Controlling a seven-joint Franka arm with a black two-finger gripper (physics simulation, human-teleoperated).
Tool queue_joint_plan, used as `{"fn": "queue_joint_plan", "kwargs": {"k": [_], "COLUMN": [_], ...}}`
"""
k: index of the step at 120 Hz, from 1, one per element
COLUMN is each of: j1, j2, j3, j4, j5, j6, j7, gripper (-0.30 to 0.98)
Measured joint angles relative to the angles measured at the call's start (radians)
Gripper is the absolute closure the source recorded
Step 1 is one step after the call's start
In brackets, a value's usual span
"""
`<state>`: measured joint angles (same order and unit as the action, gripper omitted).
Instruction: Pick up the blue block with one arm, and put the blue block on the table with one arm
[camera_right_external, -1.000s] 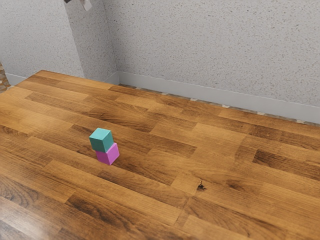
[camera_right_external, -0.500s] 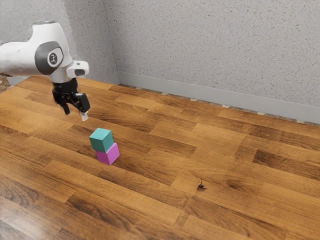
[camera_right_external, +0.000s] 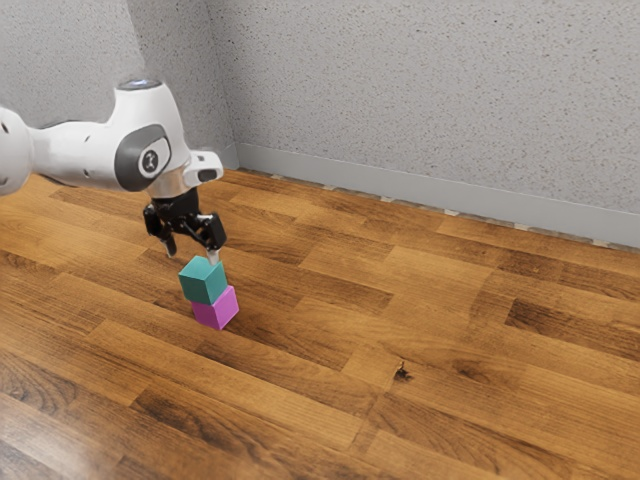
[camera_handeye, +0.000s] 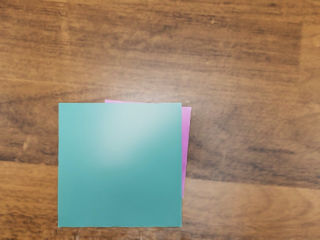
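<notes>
- A blue block (camera_right_external: 203, 281), teal in tone, sits upright atop a pink block (camera_right_external: 216, 308) on a wooden table (camera_right_external: 450, 330).
- Its flat, square top faces straight up; with sides of near-equal length, the cube shows no distinct long axis.
- Two of its edges run nearly in line with the table's board seams; the pink block beneath is turned slightly against it, peeking out along two sides in the wrist view.
- The robot's black gripper (camera_right_external: 191, 255) hovers close above the blue block, its two fingers spread wide.
</notes>
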<state>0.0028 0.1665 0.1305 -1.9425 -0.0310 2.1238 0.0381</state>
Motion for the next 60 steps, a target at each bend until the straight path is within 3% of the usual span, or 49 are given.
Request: {"fn": "queue_joint_plan", "kwargs": {"k": [26, 42, 60], "j1": [0.0, -0.002, -0.006], "j2": [-0.017, -0.093, -0.107], "j3": [-0.004, -0.035, -0.045], "j4": [-0.029, -0.088, -0.126], "j5": [0.011, 0.016, 0.066], "j6": [0.021, 0.024, 0.025], "j7": [-0.071, -0.093, -0.087], "gripper": [0.0, 0.0, 0.0]}}
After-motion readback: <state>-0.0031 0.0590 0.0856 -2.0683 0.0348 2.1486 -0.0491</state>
